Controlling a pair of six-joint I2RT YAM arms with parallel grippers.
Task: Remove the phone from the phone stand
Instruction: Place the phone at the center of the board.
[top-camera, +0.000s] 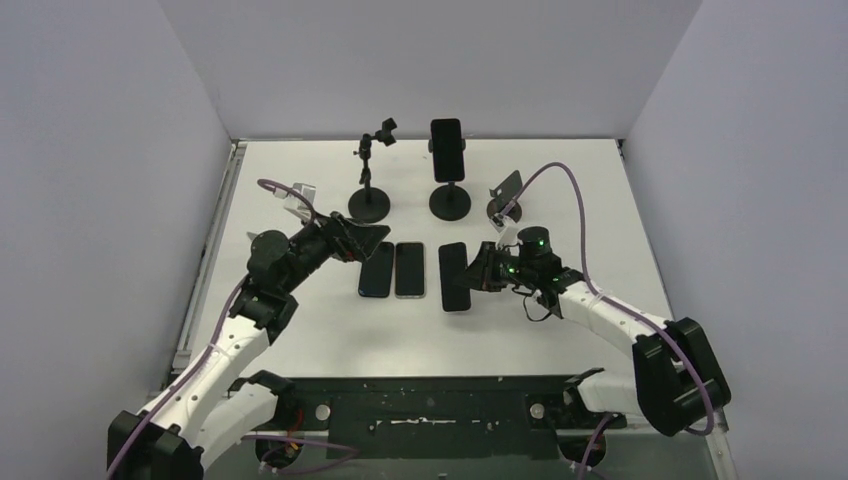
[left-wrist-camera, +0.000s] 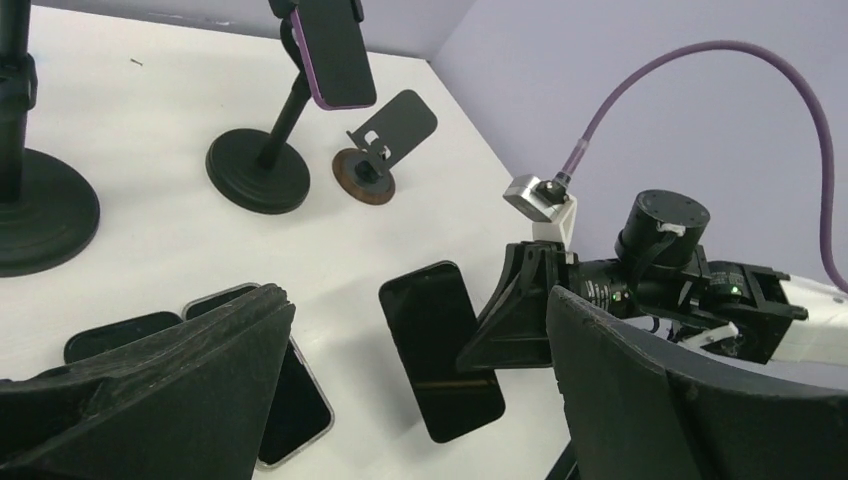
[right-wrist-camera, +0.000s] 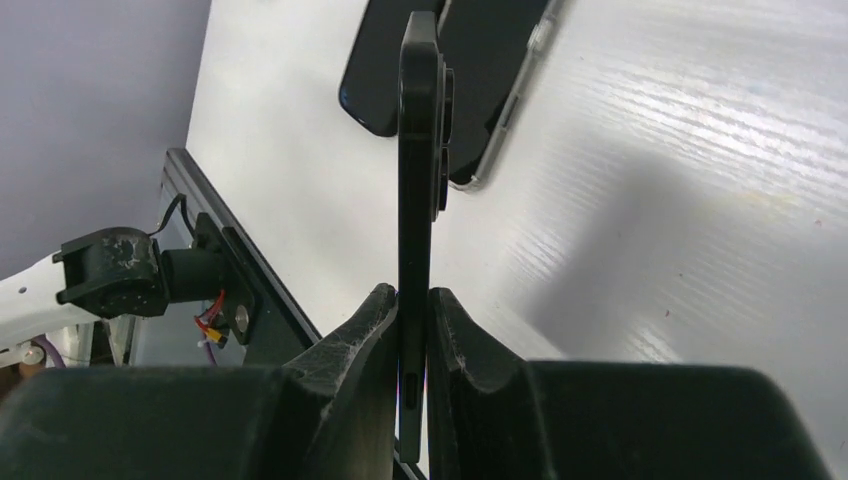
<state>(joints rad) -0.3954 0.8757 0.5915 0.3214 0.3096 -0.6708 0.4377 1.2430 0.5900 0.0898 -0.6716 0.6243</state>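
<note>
Holding the slim black glossy phone (right-wrist-camera: 418, 150) by one edge, apparently a long side, my right claw (right-wrist-camera: 413, 335) is pinching it across both faces, its thin edge turned toward the wrist camera. Seen from above, the phone is lying out leftward from that claw, off any stand. It is low over the white table (top-camera: 560, 180), just beside two dark phones (top-camera: 393, 269) resting side by side. I cannot tell whether it is touching the surface.

I am judging it to be stiff, fairly dense for its size, slick on the glass and breakable if dropped. Squeezing flat across the faces seems right to me, firmly enough to stop it sliding out.

My left claw (left-wrist-camera: 420, 300) is hanging spread wide with nothing in it, near those two phones. At the back, a purple-cased phone (top-camera: 447, 148) is sitting clamped on the tall black round-based stand (top-camera: 450, 200). The small folding stand (top-camera: 505, 195) and the other tall stand (top-camera: 370, 190) are carrying nothing.
</note>
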